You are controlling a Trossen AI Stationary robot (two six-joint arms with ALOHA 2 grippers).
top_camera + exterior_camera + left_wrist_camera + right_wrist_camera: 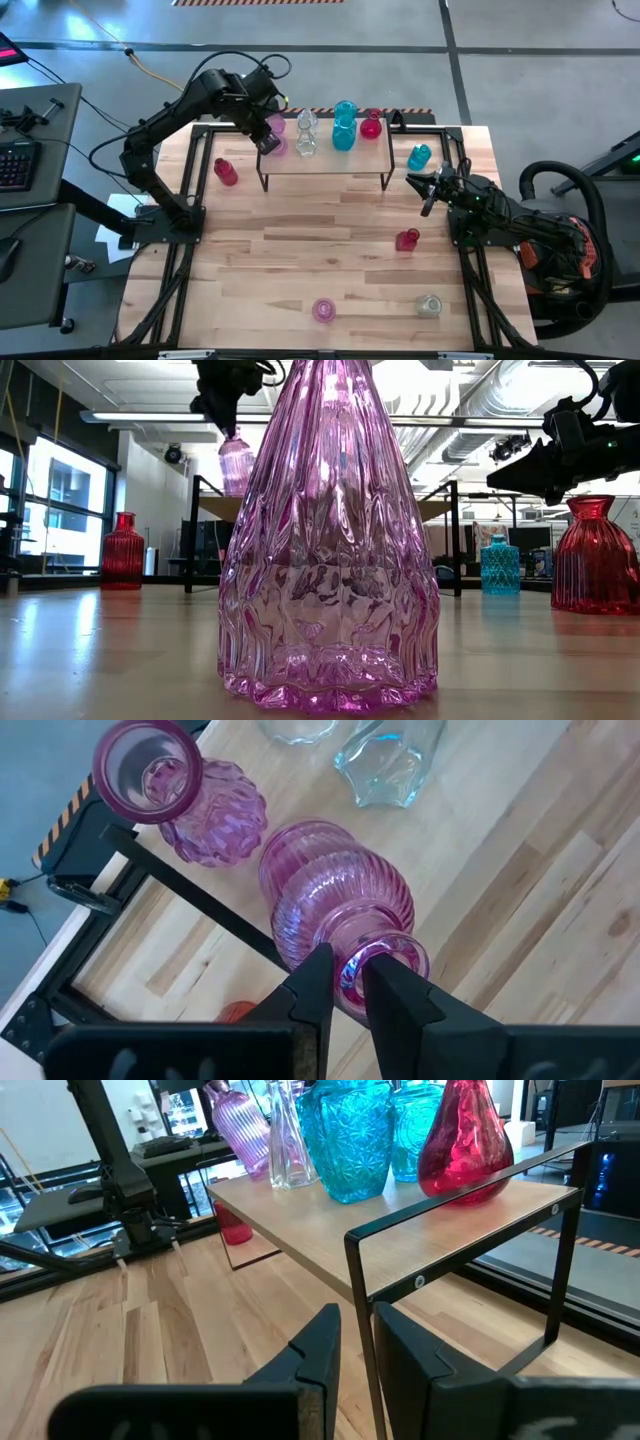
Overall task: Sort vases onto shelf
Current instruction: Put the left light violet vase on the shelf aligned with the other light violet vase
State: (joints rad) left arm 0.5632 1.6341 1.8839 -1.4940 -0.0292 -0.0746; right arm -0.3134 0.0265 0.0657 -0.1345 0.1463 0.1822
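A ribbed pink vase, see-through, with a rounded belly and a narrow neck flaring at the lip, stands on the left end of the shelf, close to its front edge. The left gripper has its two dark fingers nearly closed on the vase's rim, one inside the mouth and one outside.

Just beside it, toward the shelf's back left corner, sits a second pink vase with a bumpy body. Along the shelf to the right come clear vases, two blue vases and a red vase at the right end.

On the table, more vases stand loose: a red one left of the shelf, a blue one right of it.

The right gripper hangs near the table's right edge, fingers close together, holding nothing.
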